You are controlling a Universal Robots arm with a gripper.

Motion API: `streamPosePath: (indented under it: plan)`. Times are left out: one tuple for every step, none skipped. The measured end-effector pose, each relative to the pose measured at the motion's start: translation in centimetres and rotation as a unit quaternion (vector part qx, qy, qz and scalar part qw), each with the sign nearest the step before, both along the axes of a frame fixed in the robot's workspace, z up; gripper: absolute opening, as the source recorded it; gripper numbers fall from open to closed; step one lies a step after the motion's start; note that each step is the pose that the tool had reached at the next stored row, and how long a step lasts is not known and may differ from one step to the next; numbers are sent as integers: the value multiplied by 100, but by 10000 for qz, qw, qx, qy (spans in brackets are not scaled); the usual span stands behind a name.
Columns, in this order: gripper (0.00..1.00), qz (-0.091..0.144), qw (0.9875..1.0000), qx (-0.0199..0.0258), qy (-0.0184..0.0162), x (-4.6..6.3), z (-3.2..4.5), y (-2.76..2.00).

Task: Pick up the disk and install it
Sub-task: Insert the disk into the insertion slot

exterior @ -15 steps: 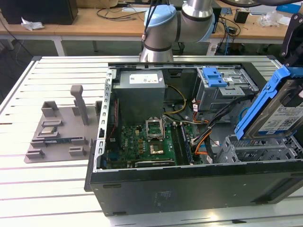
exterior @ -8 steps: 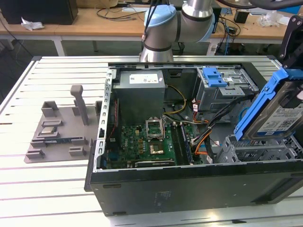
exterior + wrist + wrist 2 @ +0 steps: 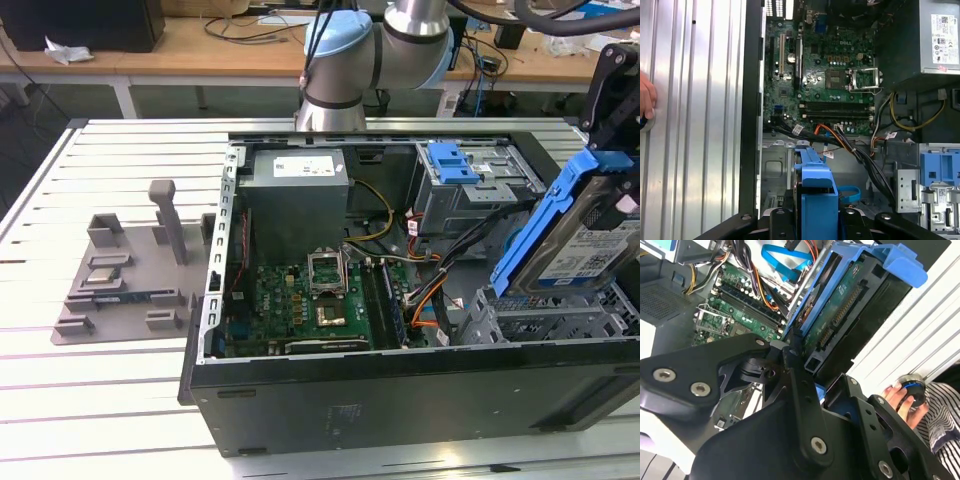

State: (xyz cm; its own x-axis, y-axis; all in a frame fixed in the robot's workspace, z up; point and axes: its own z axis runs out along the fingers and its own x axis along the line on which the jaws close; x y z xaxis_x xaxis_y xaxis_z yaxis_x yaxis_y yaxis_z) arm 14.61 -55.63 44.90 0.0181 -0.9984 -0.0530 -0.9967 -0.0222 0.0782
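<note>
At the exterior view's right end of the open computer case (image 3: 400, 395), the disk (image 3: 585, 245) is held clear of the chassis, with the jaws of the gripper (image 3: 813, 216) clamped on it across its blue-railed sides. Its long axis is tilted. The lower end points down toward the grey drive cage (image 3: 540, 315) just beneath it, and the upper end leans toward the exterior view's right. In the first wrist view the blue rail projects straight out from between the fingers, over the cage floor, with the motherboard (image 3: 825, 85) beyond. The disk appears near the cage but not seated, its axis not yet in line with the bay. A bare blue bracket (image 3: 455, 160) sits well apart.
</note>
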Motion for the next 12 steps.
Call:
streamPosePath:
  plan:
    - [37, 0, 10000, -28, 0, 4, -12, 9]
    - [37, -1, 10000, -44, 0, 4, -20, 9]
    - [37, -1, 10000, -55, 0, 4, -30, 8]
    - [37, -1, 10000, -66, 0, 4, -43, 8]
    - [37, 0, 10000, -73, 0, 5, -53, 9]
    - [37, -1, 10000, -77, 0, 4, -78, 10]
    - [37, -1, 10000, -77, 1, 4, -102, 16]
    - [37, -1, 10000, -77, 2, 5, -133, 18]
    - [37, -1, 10000, -79, 3, 4, -159, 19]
    - [37, -1, 10000, -76, 5, 4, -209, 18]
    - [37, -1, 10000, -76, 8, 4, -245, 19]
    - [37, 0, 10000, -77, 12, 5, -299, 19]
